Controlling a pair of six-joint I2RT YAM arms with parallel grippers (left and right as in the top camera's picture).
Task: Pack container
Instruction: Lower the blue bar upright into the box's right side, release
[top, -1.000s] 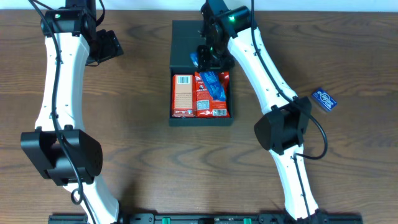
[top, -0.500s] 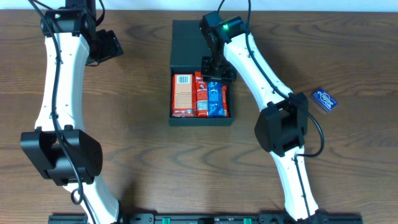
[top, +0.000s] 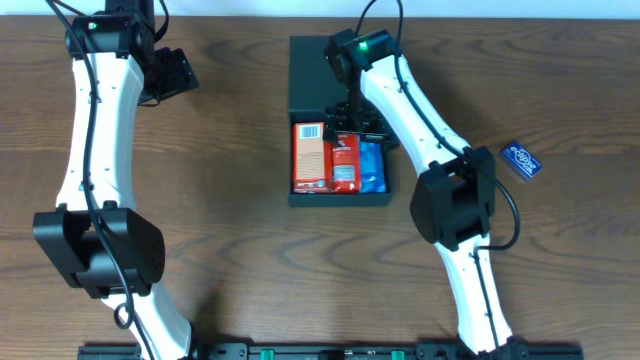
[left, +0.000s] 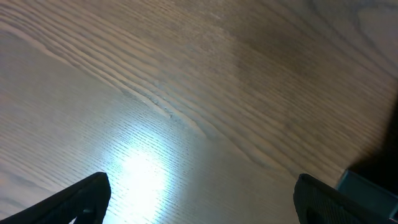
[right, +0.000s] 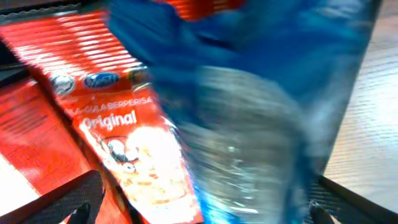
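Note:
The container (top: 315, 70), a dark shallow box with its flap lid lying open toward the far side, sits at the table's middle. In it lie side by side a red-orange carton (top: 310, 155), a red packet (top: 344, 165) and a blue packet (top: 373, 167). My right gripper (top: 360, 122) hovers over the box's far right part, open. In the right wrist view its fingertips (right: 84, 198) stand wide apart, with the blurred blue packet (right: 261, 124) and the red packet (right: 124, 130) just beneath. My left gripper (top: 172, 72) hangs open at the far left over bare wood (left: 205, 202).
Another blue packet (top: 520, 160) lies on the wooden table to the right of the box, beside the right arm's elbow. The left arm stretches along the table's left side. Bare wood shows to the right of the box (right: 373, 124).
My right gripper has opened and let go of the blue packet, which now lies at the box's right side. The box has slid a little to the right. The left arm is still.

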